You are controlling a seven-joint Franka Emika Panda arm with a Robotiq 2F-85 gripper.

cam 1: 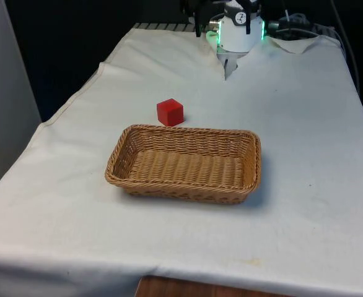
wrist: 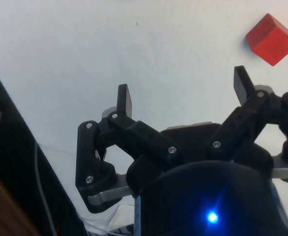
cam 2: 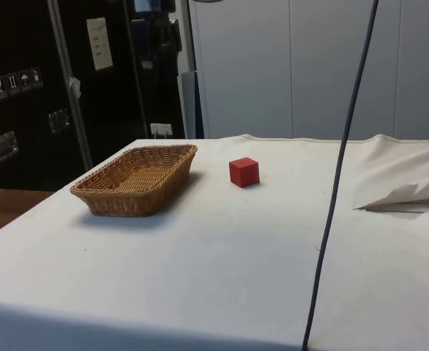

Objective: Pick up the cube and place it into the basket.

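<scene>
**A:** Start at the gripper [wrist: 183, 101]. What is it doing?

**B:** In the wrist view its two black fingers [wrist: 125, 101] stand spread wide, with bare white tablecloth [wrist: 134, 54] in the gap. Nothing is held.

**A:** And the red cube [wrist: 271, 39], which way from there?

**B:** Taking the midpoint between the fingertips as the dial's centre in that picture, the cube sits at about two o'clock, beyond the far finger and clear of both. It is well apart from the gripper, not between the fingers.

**A:** Where does it rest on the table?

**B:** In the front view the red cube [cam 1: 170, 112] stands on the cloth just beside the wicker basket [cam 1: 122, 154], off the long rim nearer the robot, towards the front view's left end of it. From the basket's centre it lies at about eleven o'clock. The side view shows the cube [cam 2: 244, 172] apart from the basket [cam 2: 97, 197], not touching it.

**A:** Any long axis to line up with?

**B:** None on a cube; its faces are alike. In the wrist view it lies turned cornerwise to the line between the fingers, so I judge the wrist may need some turning to meet flat faces.

**A:** So the coming move?

**B:** Probably travel towards that two o'clock side and descend. The basket is empty; the pick has not begun.
</scene>
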